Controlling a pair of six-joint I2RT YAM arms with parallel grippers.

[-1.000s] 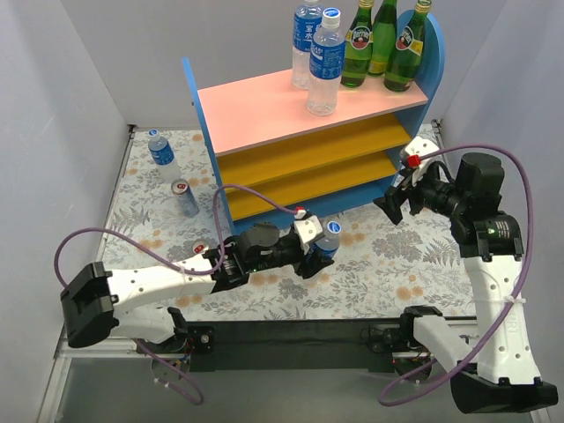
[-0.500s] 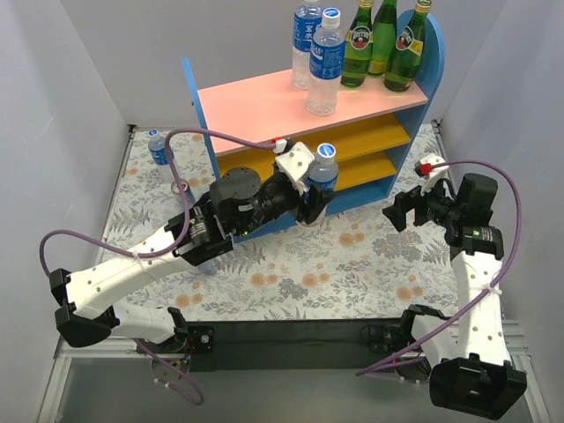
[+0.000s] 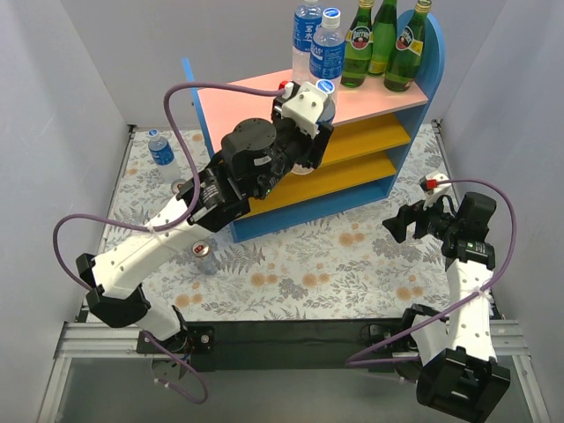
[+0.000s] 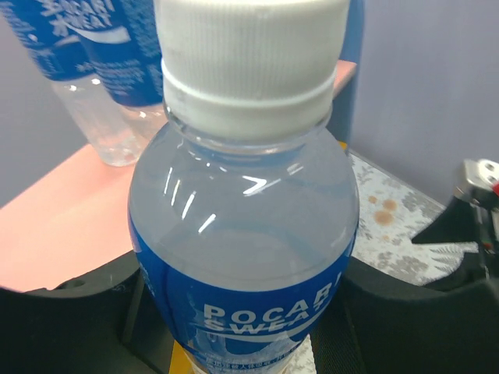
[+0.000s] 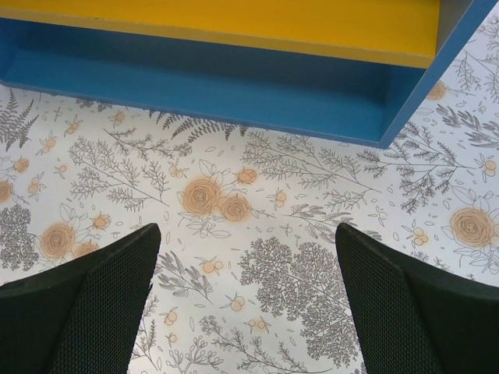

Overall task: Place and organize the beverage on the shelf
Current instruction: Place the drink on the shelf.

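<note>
**Pink top board: third plastic bottle held at its front edge**

Surface and room: a white cloth [image 3: 291,282] printed with grey ferns and orange flowers covers the table. Plain grey walls [image 3: 70,88] close it in on three sides. The shelf [image 3: 381,99] stands at the back, with blue sides, a pink top board and two orange-yellow boards under it.

Writing: the held bottle [image 4: 242,234] has a blue label reading "POCARI SWEAT" in white. The two plastic bottles [image 4: 93,70] behind it show parts of the same label. The three green glass bottles [image 3: 384,44] carry yellow and red labels, too small to read.

Held bottle: long axis vertical, cap up. It is at the front edge of the pink board, just in front of the two standing plastic bottles. Its base is hidden, so I cannot tell whether it rests on the board.

Left gripper [image 3: 315,123]: jaws clamped on the bottle's body at label height, one dark finger on each side in the wrist view.

Right gripper [image 5: 245,234]: jaws wide apart with nothing between them, above the cloth near the shelf's right front corner.

On the cloth: a fourth bottle [image 3: 162,152] stands upright left of the shelf. A can [image 3: 204,256] stands near the left arm.
</note>
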